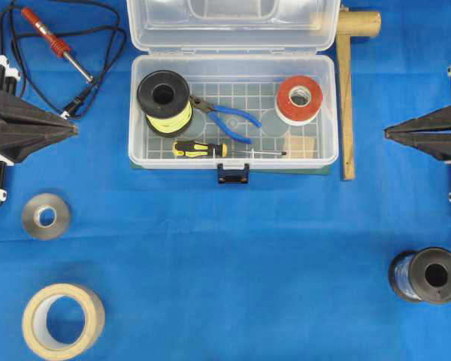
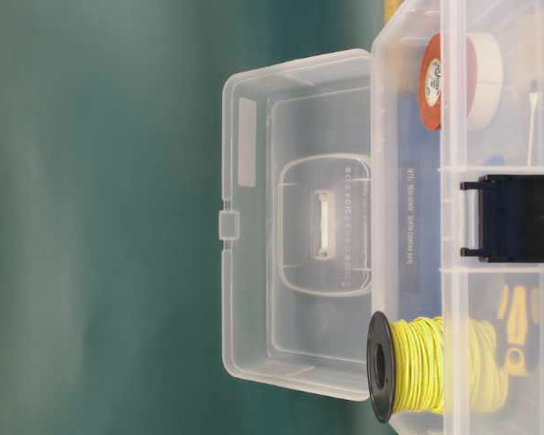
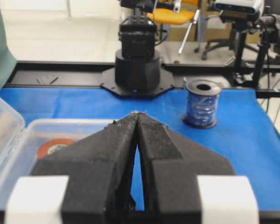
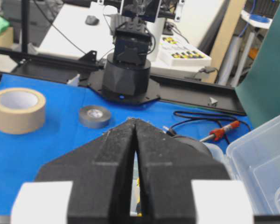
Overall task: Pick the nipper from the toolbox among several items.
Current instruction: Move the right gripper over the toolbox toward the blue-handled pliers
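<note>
Plainly, the nipper is seen lying inside the open toolbox, near its middle, with its dark jaws tucked against the yellow wire spool and its blue handles spread toward the red-and-white tape roll. A yellow-and-black screwdriver is laid just in front of it, along the front wall.

The left pincer and the right pincer are parked at opposite edges of the surface, well apart from the box; each is clenched on nothing.

Trouble is to be expected from crowding: the spool could be bumped or the screwdriver caught by mistake, since both lie close to the nipper. The thin handles may slip if gripped off-centre, and the light box could be dragged by a pincer fouling its wall.

In the table-level view the nipper cannot be made out behind the spool and box wall. In both wrist views it is hidden by the pincer itself.
</note>
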You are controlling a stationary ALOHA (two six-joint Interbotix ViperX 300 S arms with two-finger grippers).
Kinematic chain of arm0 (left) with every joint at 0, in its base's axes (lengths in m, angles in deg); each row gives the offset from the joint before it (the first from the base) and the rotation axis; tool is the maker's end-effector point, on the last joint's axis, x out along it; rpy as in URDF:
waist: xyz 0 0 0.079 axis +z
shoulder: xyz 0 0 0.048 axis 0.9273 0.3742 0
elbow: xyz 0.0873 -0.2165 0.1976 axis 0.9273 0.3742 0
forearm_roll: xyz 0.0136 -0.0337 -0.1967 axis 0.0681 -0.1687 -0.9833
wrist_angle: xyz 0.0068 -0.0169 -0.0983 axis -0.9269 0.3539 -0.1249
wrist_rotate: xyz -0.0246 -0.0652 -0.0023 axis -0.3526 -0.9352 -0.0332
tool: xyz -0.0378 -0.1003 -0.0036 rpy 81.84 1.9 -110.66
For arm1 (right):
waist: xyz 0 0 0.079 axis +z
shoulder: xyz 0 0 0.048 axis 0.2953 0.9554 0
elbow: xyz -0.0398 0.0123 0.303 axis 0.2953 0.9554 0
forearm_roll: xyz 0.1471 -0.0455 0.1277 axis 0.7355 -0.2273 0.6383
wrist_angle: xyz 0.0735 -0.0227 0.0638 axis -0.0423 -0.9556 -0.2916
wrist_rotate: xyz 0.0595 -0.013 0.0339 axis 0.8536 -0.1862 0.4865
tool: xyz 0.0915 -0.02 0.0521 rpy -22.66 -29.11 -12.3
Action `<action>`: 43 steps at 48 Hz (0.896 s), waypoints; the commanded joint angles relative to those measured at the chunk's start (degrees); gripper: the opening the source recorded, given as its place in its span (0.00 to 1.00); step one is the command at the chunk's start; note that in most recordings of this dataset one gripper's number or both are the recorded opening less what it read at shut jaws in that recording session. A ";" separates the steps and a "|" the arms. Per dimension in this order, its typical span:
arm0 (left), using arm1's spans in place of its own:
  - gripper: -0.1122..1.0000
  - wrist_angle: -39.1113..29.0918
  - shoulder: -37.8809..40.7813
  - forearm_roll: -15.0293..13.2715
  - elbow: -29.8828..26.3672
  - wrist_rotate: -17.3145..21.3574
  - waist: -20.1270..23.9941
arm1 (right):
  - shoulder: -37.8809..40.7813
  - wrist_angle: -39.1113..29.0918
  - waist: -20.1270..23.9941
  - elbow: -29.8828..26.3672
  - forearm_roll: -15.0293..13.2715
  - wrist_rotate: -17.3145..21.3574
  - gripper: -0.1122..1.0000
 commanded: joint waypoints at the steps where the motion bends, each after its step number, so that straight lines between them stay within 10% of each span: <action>1: 0.10 0.44 0.88 -1.85 -0.97 0.53 -0.18 | 0.70 0.09 -0.44 -1.41 0.00 -0.09 0.10; 29: 0.10 0.62 1.23 -1.85 -1.05 0.26 0.53 | 35.07 -42.10 -10.90 -34.10 -0.09 -0.26 0.12; 43: 0.10 0.88 1.41 -1.85 -0.88 0.18 0.97 | 53.61 -51.15 -12.74 -48.52 -3.08 -1.76 0.75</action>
